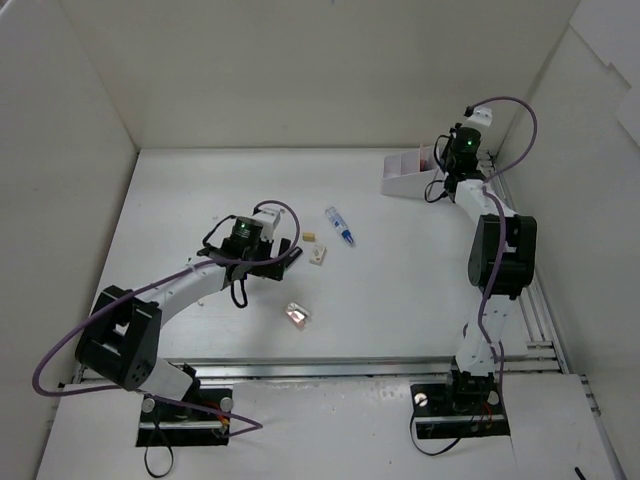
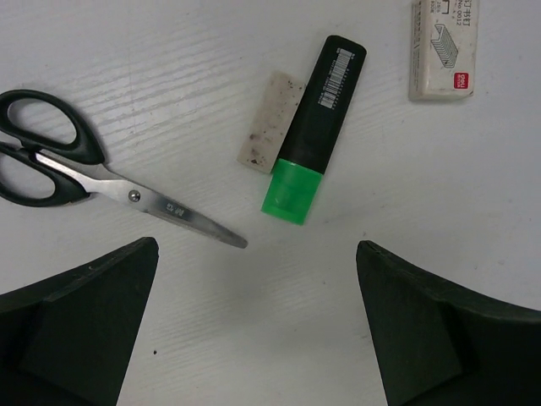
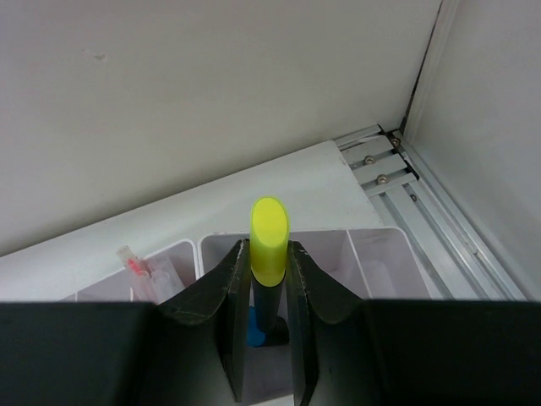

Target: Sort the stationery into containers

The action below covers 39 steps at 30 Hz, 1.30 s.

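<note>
Here, the right gripper (image 3: 267, 250) is clamped on a yellow-capped dark-bodied marker (image 3: 270, 230), its two black fingers (image 3: 221, 292) pressing the barrel just under the cap; the marker stands upright, cap up, above a middle compartment of the white plastic divided desk organiser (image 3: 376, 245); its lower end dips into that compartment beside something blue, and whether it touches the floor I cannot tell; a thin pink pen (image 3: 135, 266) leans in the next compartment to the left; seen from above, this gripper (image 1: 450, 160) hangs at the organiser (image 1: 403, 175) in the table's far right corner

Meanwhile the left gripper (image 2: 258, 283) stands wide open over the white table (image 2: 169, 51), gripping nothing; the black-handled steel scissors (image 2: 101, 178) lie ahead of its left finger, blade tip pointing towards the gap between the fingers; a green-capped black marker (image 2: 311, 139) lies just ahead of that gap, cap nearest, touching a speckled grey rectangular eraser (image 2: 270, 123); a small white staple box (image 2: 444, 46) lies further off to the right; in the overhead view a blue-tipped white tube (image 1: 340, 226) rests beyond the left gripper (image 1: 285, 250), well apart from the organiser
</note>
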Each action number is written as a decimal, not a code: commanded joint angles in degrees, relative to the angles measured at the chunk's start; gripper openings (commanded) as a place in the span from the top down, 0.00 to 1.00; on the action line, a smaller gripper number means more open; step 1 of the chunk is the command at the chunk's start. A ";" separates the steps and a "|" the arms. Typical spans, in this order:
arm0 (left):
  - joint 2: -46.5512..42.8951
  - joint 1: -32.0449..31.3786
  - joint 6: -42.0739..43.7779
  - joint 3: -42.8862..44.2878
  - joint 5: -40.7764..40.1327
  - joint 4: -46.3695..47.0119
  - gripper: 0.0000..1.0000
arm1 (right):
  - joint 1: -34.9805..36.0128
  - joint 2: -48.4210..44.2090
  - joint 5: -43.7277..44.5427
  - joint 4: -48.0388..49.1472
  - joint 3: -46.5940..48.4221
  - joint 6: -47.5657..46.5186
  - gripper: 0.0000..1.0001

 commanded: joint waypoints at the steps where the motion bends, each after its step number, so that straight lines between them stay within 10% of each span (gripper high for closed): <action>1: 0.34 0.57 3.17 4.95 2.07 3.21 0.01 | -0.20 -1.62 -2.66 6.70 1.46 1.55 1.00; 8: 8.07 0.57 8.61 9.52 6.28 0.05 0.13 | -0.11 -4.96 -3.03 6.70 -4.16 4.02 0.38; 12: 10.19 0.57 9.33 11.10 9.10 -2.68 0.22 | -0.46 -8.56 -3.11 6.70 -7.24 4.81 0.20; 31: 17.39 0.57 8.97 14.00 12.52 -5.76 0.52 | -0.90 -28.95 -6.71 6.70 -19.63 9.47 0.11; 39: 15.65 -1.01 8.45 14.45 10.25 -7.78 0.90 | -1.17 -34.75 -21.36 6.70 -23.41 0.88 0.10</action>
